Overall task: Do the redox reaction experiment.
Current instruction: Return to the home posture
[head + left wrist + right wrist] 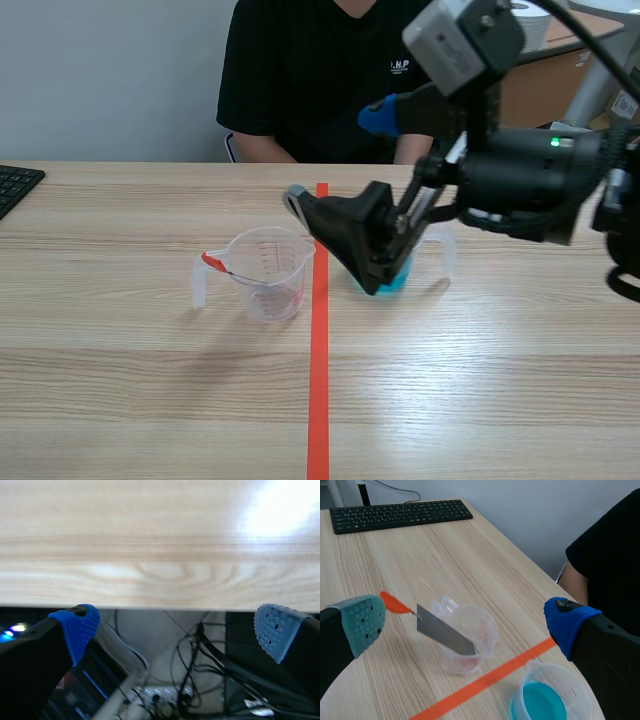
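A clear measuring cup [270, 272] [470, 635] stands left of the tape line. A metal strip [445, 632] with a red handle [213, 262] leans in it, the handle poking over the rim. A second clear cup holding blue liquid [398, 278] [545, 700] stands just right of the line, partly hidden in the scene view by the right arm. My right gripper [336, 157] [465, 622] hangs above both cups, open wide with nothing in it. My left gripper [175, 625] is open at the near table edge [160, 602], holding nothing; its arm does not show in the scene view.
A person in a black shirt [310, 70] sits across the table. A black keyboard [15, 185] [400, 514] lies at the far left. An orange tape line [318, 380] runs down the middle. Cables and a power strip [160, 700] lie below the table edge.
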